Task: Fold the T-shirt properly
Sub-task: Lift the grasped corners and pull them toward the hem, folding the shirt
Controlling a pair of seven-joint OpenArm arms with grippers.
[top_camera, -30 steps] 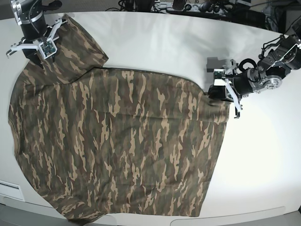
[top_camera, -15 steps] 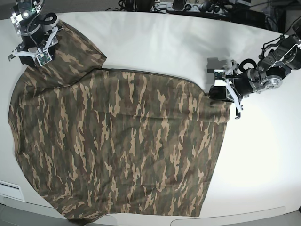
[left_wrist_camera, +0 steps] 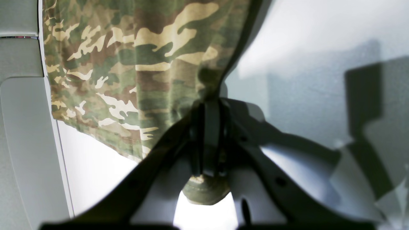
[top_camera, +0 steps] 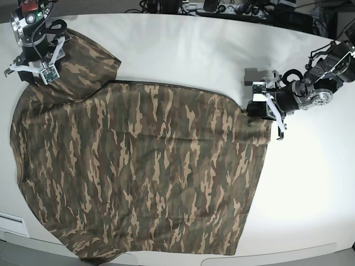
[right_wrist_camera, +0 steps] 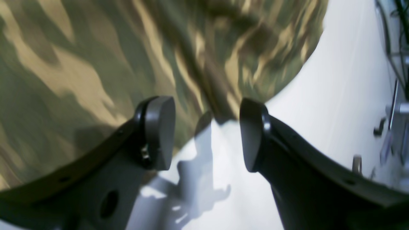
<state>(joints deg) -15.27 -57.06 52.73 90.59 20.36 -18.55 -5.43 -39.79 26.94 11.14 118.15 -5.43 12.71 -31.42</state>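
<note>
In the left wrist view we see the left hand [left_wrist_camera: 207, 140] pinched tight on an edge of the T-shirt [left_wrist_camera: 134, 70], with a small bunch of camouflage cloth poking out below the closed fingers [left_wrist_camera: 211, 127]. In the base view this hand [top_camera: 265, 113] sits at the right of the frame, at the shirt's upper right corner, where the cloth meets the bare white table [top_camera: 310, 183]. In the right wrist view we see the right hand [right_wrist_camera: 207, 134] spread wide with nothing between its two dark pads [right_wrist_camera: 159, 131]; one pad stands over the cloth, the other over the table, and the shirt's edge [right_wrist_camera: 96, 64] runs just beyond the gap. In the base view that hand [top_camera: 34, 58] hangs at the upper left of the frame, over the sleeve. From there the T-shirt [top_camera: 138, 172] lies spread flat across the left and centre of the table, its print of green, brown and tan reaching down to the lower edge of the frame. Cables and dark equipment [top_camera: 244, 11] line the top edge, behind the table.
</note>
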